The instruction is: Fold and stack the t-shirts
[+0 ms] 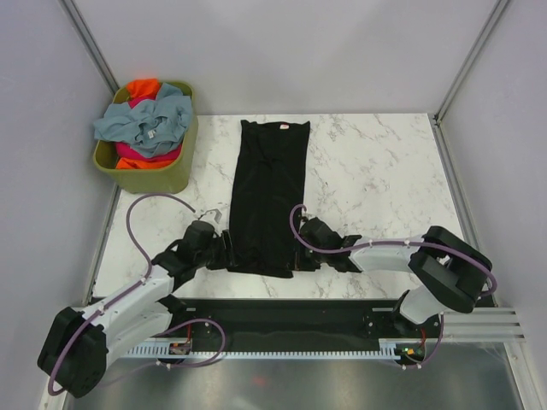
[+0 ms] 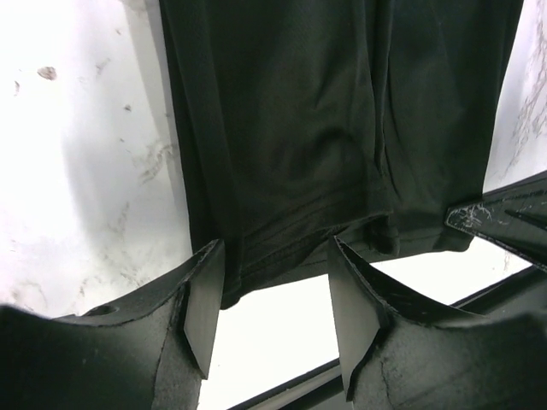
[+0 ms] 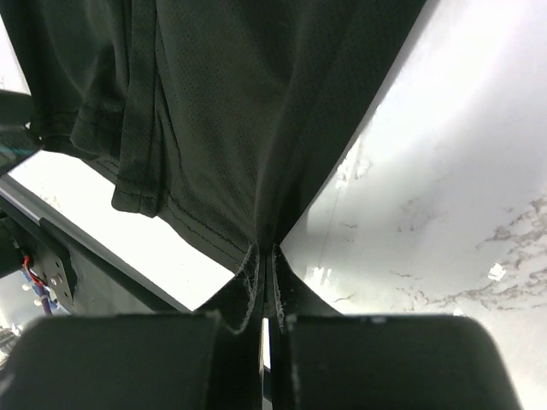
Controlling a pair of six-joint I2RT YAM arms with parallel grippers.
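Observation:
The black t-shirt (image 1: 272, 192) lies on the marble table as a long narrow strip, collar at the far end, hem near me. My left gripper (image 1: 229, 253) is open at the hem's left corner; in the left wrist view (image 2: 275, 295) its fingers straddle the hem edge of the shirt (image 2: 325, 128) without closing. My right gripper (image 1: 301, 256) is shut on the hem's right corner; in the right wrist view (image 3: 266, 254) the cloth (image 3: 248, 102) is pinched between its fingertips. Grey-blue (image 1: 145, 120), orange (image 1: 144, 87) and magenta (image 1: 141, 154) shirts lie heaped in the basket.
The olive-green basket (image 1: 171, 175) stands at the table's far left corner. Bare marble (image 1: 385, 179) lies right of the black shirt. The black base rail (image 1: 291, 320) runs along the near edge. Grey walls enclose the table.

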